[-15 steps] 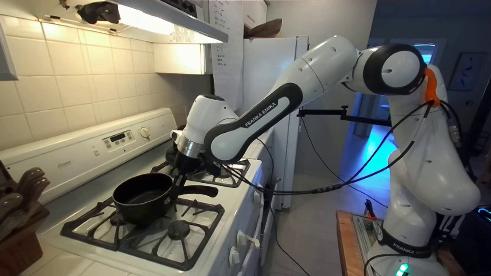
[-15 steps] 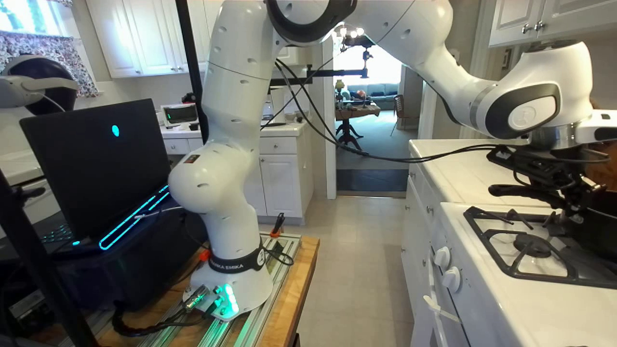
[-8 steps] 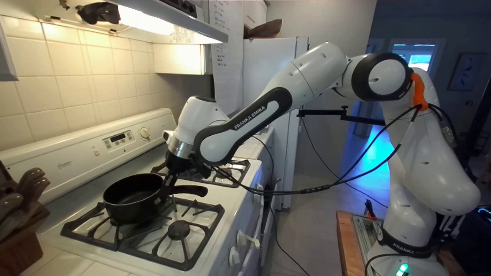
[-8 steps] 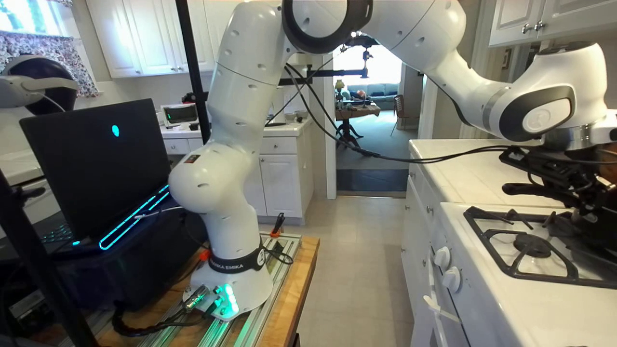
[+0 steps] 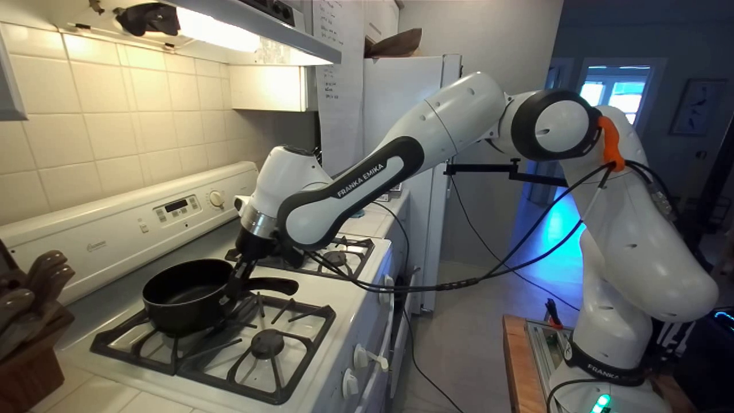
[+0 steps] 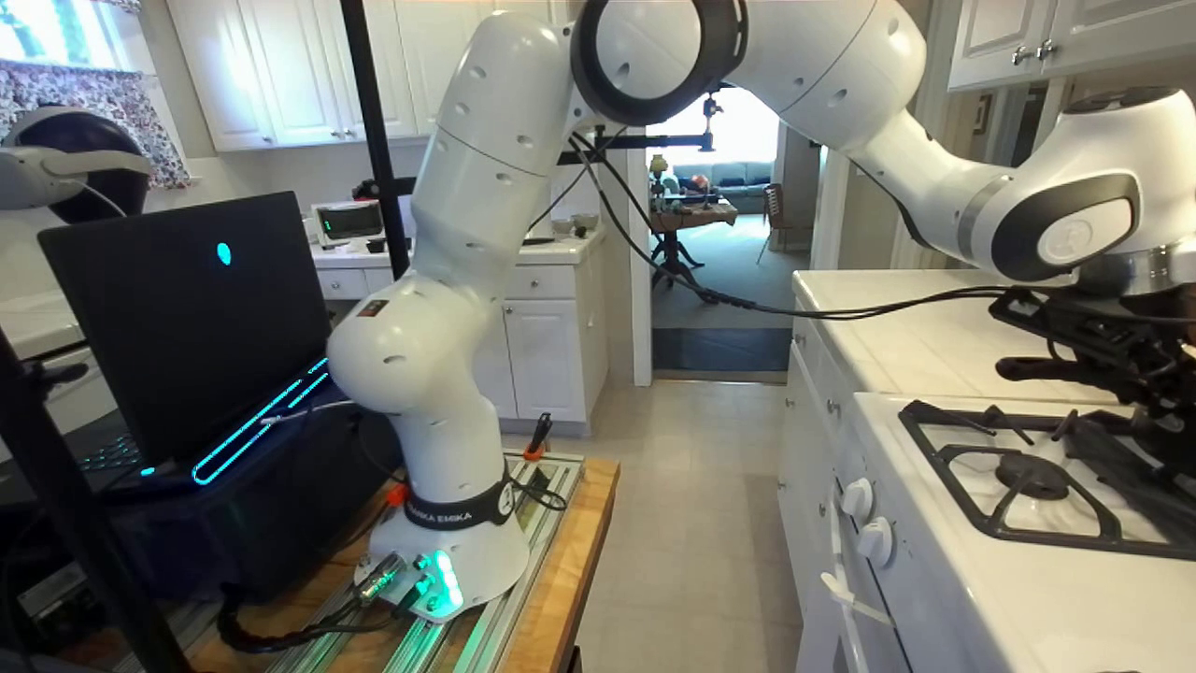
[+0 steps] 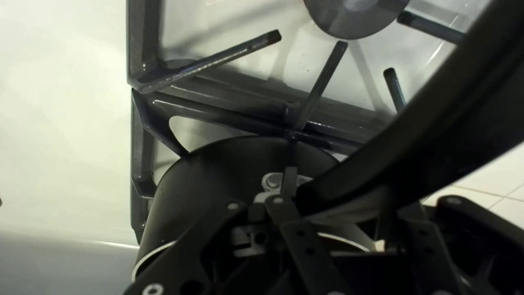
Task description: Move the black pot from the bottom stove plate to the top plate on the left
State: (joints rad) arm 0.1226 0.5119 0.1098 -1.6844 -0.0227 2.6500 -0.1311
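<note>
The black pot [image 5: 183, 315] is upright over the back burner of the near grate [image 5: 129, 355], by the control panel. I cannot tell whether its base touches the grate. Its dark handle [image 5: 278, 284] points toward the oven front. In the wrist view the pot wall [image 7: 204, 184] and handle [image 7: 413, 139] show close up, with the handle crossing between the fingers. My gripper [image 5: 234, 289] is shut on the handle near the pot wall; the far fingertip is hidden behind the handle. In an exterior view the pot is mostly cut off and the handle [image 6: 1060, 372] shows.
The front burner [image 5: 267, 344] lies uncovered in the near grate. A far grate [image 5: 350, 258] is behind the arm. A knife block [image 5: 31, 338] stands close left. The panel [image 5: 137, 218] rises behind the pot. The range hood [image 5: 269, 28] hangs above.
The pot and gripper have moved together left in an exterior view, further onto the back burner and away from the robot base. The arm has reached out further. The grip looks the same.
</note>
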